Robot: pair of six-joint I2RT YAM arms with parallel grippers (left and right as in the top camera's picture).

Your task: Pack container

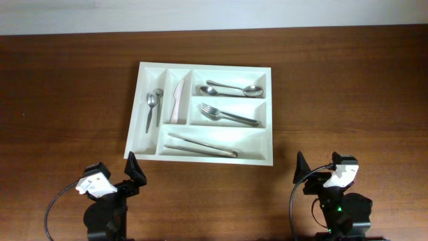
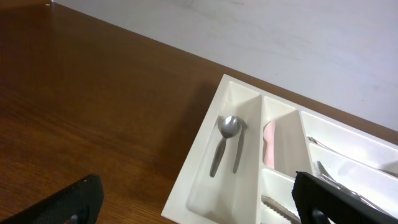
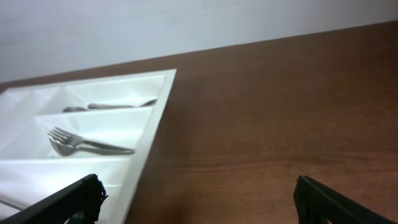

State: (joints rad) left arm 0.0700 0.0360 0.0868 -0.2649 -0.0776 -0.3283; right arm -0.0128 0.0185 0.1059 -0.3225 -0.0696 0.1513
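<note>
Overhead, we see the container (image 1: 257,144) lying mid-table (image 1: 67,100), ahead of both arms and between them, its long axis running left to right and its compartments holding cutlery (image 1: 224,115); the long piece (image 1: 200,145) in the nearest compartment may be tongs, though we cannot tell. The left gripper (image 1: 115,173) and right gripper (image 1: 322,171) both stand wide and empty at the near edge, clear of the tray. We judge the left arm the nearer, just beside the near-left corner by the two narrow compartments, so any remaining move would reach forward.
</note>
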